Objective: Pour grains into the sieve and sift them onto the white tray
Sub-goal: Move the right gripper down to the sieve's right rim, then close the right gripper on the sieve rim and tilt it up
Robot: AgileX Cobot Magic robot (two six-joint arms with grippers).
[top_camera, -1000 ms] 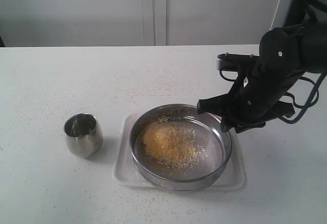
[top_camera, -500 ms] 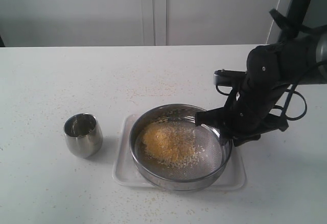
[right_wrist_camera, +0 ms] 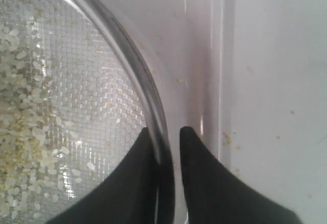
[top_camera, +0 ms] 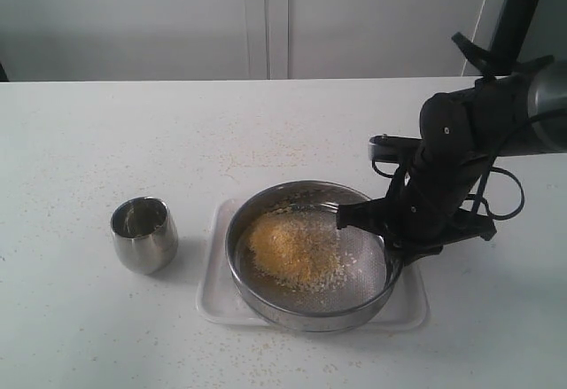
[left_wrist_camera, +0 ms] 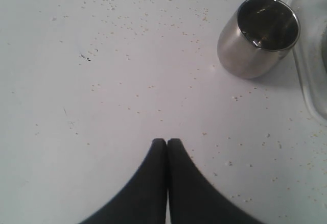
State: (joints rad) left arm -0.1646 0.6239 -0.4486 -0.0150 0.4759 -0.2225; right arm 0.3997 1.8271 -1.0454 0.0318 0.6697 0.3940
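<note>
The sieve [top_camera: 310, 322] sits on the white tray [top_camera: 213, 297], with a heap of yellow and whitish grains [top_camera: 288, 247] on its mesh. My right gripper [top_camera: 390, 237] is down at the sieve's right rim. In the right wrist view the right gripper [right_wrist_camera: 166, 131] straddles the sieve's rim [right_wrist_camera: 127, 60]: one finger is inside against the rim, the other outside over the tray [right_wrist_camera: 204, 55] with a thin gap left. Grains [right_wrist_camera: 20, 127] lie on the mesh near the inner finger. My left gripper [left_wrist_camera: 166, 141] is shut and empty above bare table.
A small steel cup [top_camera: 143, 234] stands upright left of the tray, empty as far as I can see; it is also in the left wrist view [left_wrist_camera: 260, 35], beside the tray's edge [left_wrist_camera: 309, 81]. Stray grains speckle the white table [top_camera: 89, 141].
The right arm has come down to the sieve's rim, and its jaws have narrowed around that rim. Sieve, tray, cup and left gripper have not moved.
</note>
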